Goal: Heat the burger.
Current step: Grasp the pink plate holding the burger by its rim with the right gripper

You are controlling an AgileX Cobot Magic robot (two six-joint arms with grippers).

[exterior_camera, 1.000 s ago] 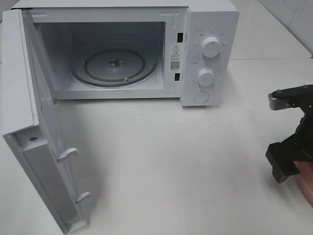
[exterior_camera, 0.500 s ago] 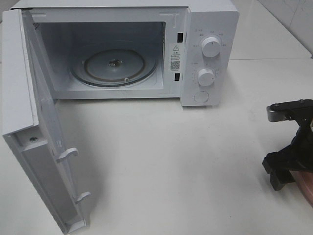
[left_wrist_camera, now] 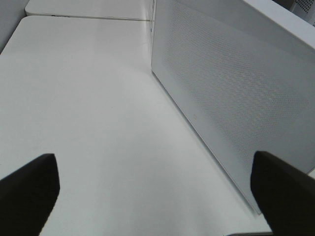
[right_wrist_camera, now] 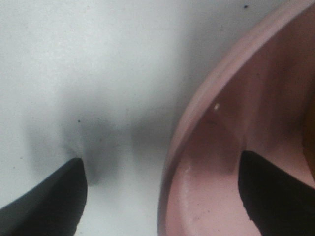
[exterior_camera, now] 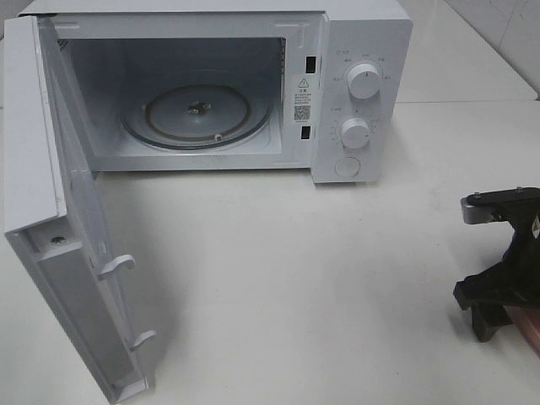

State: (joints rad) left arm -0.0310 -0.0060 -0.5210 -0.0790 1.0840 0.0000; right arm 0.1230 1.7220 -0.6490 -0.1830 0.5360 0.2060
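Only the burger's edge is in view, at the right of the right wrist view. A pink plate (right_wrist_camera: 236,113) lies at the table's right edge, and only a sliver of the plate (exterior_camera: 528,327) shows in the high view. My right gripper (exterior_camera: 498,310) hangs low over its rim. In the right wrist view the right gripper (right_wrist_camera: 162,189) is open and straddles that rim, one finger (right_wrist_camera: 47,196) over the bare table and the other finger (right_wrist_camera: 275,189) inside the plate. Neither finger touches the rim. My left gripper (left_wrist_camera: 155,196) is open and empty, raised beside the microwave's perforated side wall (left_wrist_camera: 226,83).
The white microwave (exterior_camera: 359,51) stands at the back with its door (exterior_camera: 51,211) swung wide open to the left. A glass turntable (exterior_camera: 198,114) lies in the empty cavity. White tabletop (exterior_camera: 295,278) stretches between the door and the right gripper.
My right gripper has sunk lower and nearer the table's front, closer onto the plate's rim. The microwave, its door and the left arm have not moved.
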